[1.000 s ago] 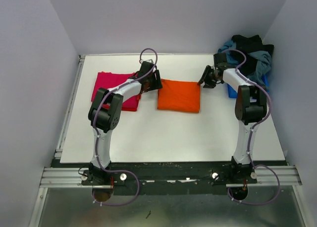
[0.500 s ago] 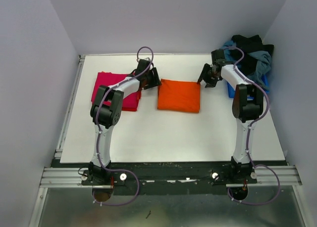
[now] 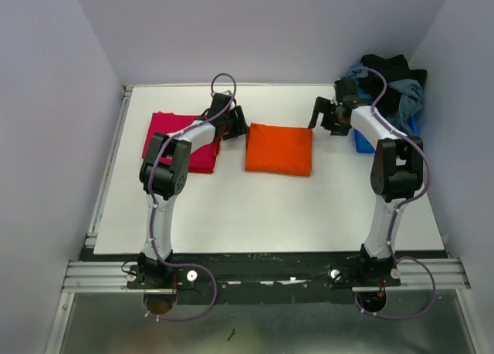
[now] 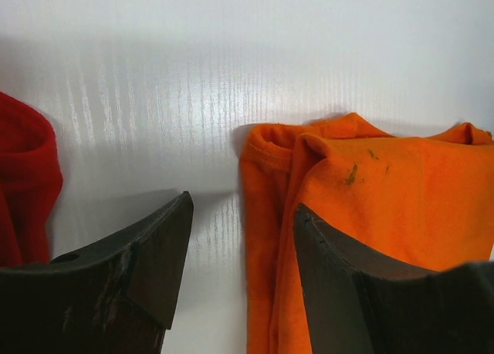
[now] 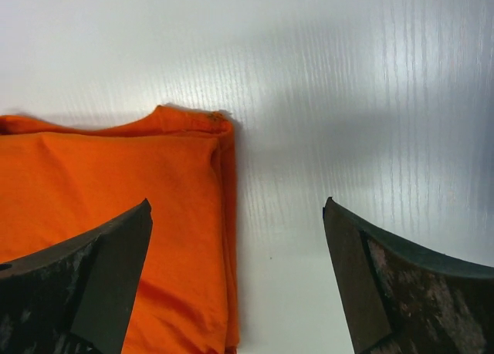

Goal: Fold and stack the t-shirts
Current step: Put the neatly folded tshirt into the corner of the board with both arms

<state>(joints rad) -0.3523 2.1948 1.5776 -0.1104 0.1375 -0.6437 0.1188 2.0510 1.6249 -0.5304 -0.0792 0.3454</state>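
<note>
You have a white table in front of you, with both t-shirts lying on its far half. The magenta t-shirt sits far left, folded to a rectangle, partly hidden under the left arm. The orange t-shirt lies just right of it at the middle of the table, also folded to a rectangle, flat and apart from the magenta one, with a strip of bare table between them. At the far right corner a heap of dark and blue clothes spills over a blue bin. Your left pincer hangs at the orange t-shirt's far left corner with its jaws apart and nothing gripped; in its wrist view one finger stands over the folded orange edge, the other over bare table, and the magenta cloth shows at the left border. Your right pincer hangs at the far right corner of the orange t-shirt, jaws spread wide and holding nothing, one finger above the orange cloth, the other above bare table. A few dark specks mark the orange fabric near its left corner.
</note>
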